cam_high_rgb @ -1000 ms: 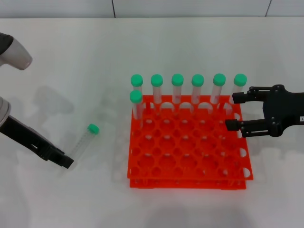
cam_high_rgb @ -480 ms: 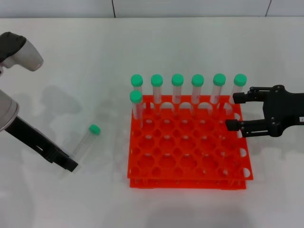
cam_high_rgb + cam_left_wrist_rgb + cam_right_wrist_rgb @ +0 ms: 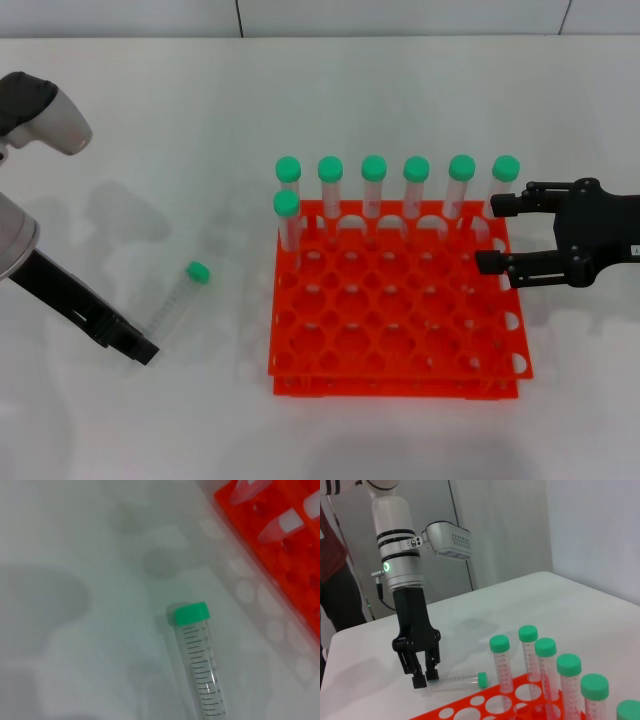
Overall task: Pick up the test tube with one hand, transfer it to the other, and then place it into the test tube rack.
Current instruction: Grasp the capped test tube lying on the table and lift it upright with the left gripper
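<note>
- Slim clear plastic test tube (image 3: 176, 298) with round green cap, lying flat on the white desk (image 3: 150, 130), left of the bright red-orange plastic rack (image 3: 396, 300) and apart from it.
- Black graduation marks printed along the tube wall, seen in the left wrist view (image 3: 200, 677); numbers beside them too small to read.
- Long axis diagonal in the head view: green cap (image 3: 197, 271) pointing toward the far side and toward the rack, bottom end toward the left tool.
- Left tool (image 3: 140, 349), black two-finger on silver wrist with green glowing ring (image 3: 385, 567), low over the desk at the tube's bottom end; fingers closed around it.
- Right tool (image 3: 493, 233), black two-finger, hovering at the rack's right far corner; fingers wide apart, empty.
- Seven green-capped tubes (image 3: 374, 190) upright in the rack: six in the far row, one in the next row at the left.
</note>
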### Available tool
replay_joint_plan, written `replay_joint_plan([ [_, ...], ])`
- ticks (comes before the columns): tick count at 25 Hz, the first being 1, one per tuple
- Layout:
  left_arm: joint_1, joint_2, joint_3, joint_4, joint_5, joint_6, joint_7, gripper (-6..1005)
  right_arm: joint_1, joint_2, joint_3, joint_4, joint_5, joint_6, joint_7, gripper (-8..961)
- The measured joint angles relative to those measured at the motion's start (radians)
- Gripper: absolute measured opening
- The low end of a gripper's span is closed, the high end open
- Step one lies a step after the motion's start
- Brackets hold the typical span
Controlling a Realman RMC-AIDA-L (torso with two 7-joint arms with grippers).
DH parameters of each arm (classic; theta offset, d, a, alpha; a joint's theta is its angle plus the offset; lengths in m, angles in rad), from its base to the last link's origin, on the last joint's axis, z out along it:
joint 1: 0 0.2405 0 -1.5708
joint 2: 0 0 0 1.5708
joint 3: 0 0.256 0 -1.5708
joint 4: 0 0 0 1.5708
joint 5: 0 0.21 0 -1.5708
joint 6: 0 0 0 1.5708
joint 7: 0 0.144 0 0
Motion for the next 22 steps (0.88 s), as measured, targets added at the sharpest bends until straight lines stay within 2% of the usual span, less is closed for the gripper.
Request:
replay_joint_plan([
  [22,-0.014,-0.003,0.009,0.0,0.018,-0.011,-0.044,245,-0.001,0.0,0.006,0.0,0.003,0.0,-0.019,757],
])
